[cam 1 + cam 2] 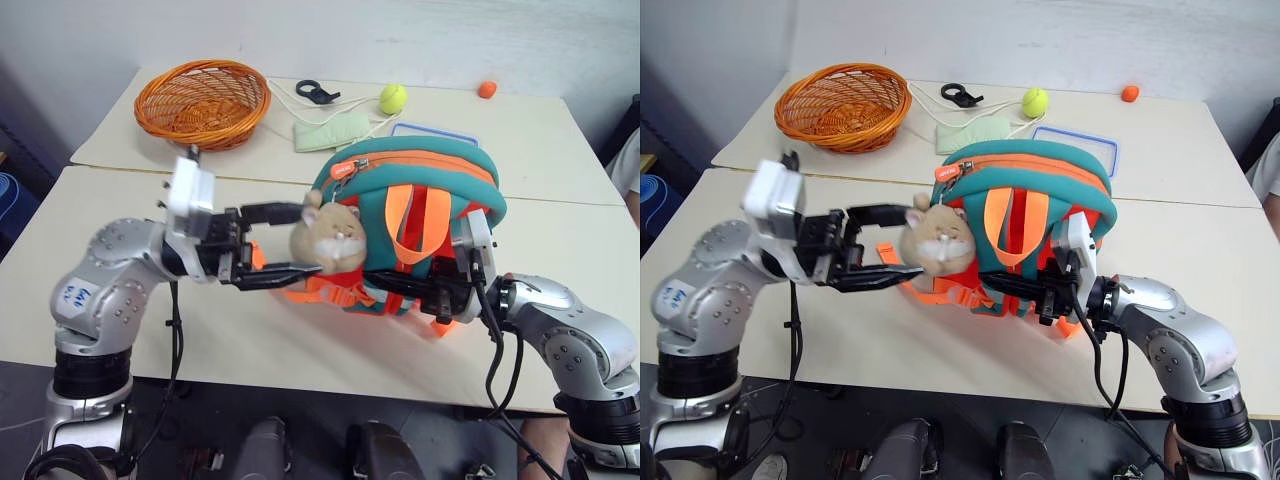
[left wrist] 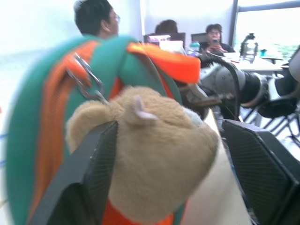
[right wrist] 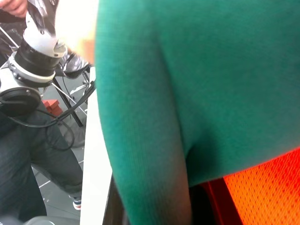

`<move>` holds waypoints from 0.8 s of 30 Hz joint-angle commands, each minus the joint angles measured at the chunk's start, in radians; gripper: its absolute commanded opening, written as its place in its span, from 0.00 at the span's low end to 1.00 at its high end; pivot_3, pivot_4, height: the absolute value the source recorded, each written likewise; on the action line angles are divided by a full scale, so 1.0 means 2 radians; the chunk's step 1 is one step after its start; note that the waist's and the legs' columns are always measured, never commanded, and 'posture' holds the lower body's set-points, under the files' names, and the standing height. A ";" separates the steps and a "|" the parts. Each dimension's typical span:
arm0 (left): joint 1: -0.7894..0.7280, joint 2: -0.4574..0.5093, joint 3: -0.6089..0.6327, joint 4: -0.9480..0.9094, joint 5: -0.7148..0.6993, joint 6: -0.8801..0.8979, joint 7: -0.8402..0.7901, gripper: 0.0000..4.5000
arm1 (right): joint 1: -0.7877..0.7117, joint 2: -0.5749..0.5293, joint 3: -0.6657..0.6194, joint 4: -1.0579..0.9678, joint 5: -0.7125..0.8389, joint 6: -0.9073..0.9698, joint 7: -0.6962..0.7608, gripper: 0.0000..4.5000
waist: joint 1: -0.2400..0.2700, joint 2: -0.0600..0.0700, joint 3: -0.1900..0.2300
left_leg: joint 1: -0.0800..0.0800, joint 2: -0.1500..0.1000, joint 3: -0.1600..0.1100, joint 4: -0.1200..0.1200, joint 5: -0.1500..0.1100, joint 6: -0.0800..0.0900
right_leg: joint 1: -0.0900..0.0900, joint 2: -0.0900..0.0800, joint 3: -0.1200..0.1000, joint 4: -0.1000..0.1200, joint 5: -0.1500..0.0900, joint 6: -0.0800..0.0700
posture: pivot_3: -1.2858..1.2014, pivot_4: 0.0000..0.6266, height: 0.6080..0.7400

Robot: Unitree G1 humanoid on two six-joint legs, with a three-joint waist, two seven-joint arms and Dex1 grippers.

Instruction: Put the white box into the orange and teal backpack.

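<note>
The orange and teal backpack (image 1: 420, 165) stands upright on the near table, straps facing me. A tan plush hamster (image 1: 333, 232) hangs at its left side. My left gripper (image 1: 308, 240) is open, one finger above the hamster and one below; the hamster (image 2: 154, 159) sits between the fingers (image 2: 84, 173). My right gripper (image 1: 400, 290) is shut on the backpack's lower orange strap area, pointing left, with teal fabric (image 3: 197, 84) close against its camera. The white box is out of view.
On the far table sit a woven orange basket (image 1: 203, 100), a pale green cloth (image 1: 330, 131), a yellow-green ball (image 1: 392, 97), a black clip (image 1: 317, 92), a small orange thing (image 1: 487, 89) and a blue-rimmed lid (image 1: 435, 132). A person (image 1: 628, 165) is at the right edge.
</note>
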 commanded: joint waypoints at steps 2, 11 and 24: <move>-0.005 -0.001 0.007 0.020 0.033 -0.048 0.017 0.43 | -0.009 0.009 -0.001 -0.006 0.002 -0.011 0.003 0.00 | 0.000 0.000 0.000 | 0.000 0.000 0.000 0.000 0.000 0.000 | 0.000 0.000 0.000 0.000 0.000 0.000 | 0.52 0.24 1.00; -0.035 0.002 0.029 0.074 0.039 -0.088 0.034 0.00 | -0.013 0.024 -0.002 -0.008 -0.002 -0.010 -0.007 0.00 | 0.001 0.000 0.000 | 0.000 0.000 0.000 0.000 0.000 0.000 | 0.000 0.000 0.000 0.000 0.000 0.000 | 0.52 0.24 1.00; -0.082 0.109 0.053 0.280 0.078 -0.021 0.051 0.00 | -0.006 0.028 -0.008 -0.013 -0.001 -0.015 -0.017 0.00 | -0.003 0.000 0.000 | 0.000 0.000 0.000 0.000 0.000 0.000 | -0.001 0.000 0.000 0.001 0.000 0.000 | 0.52 0.24 1.00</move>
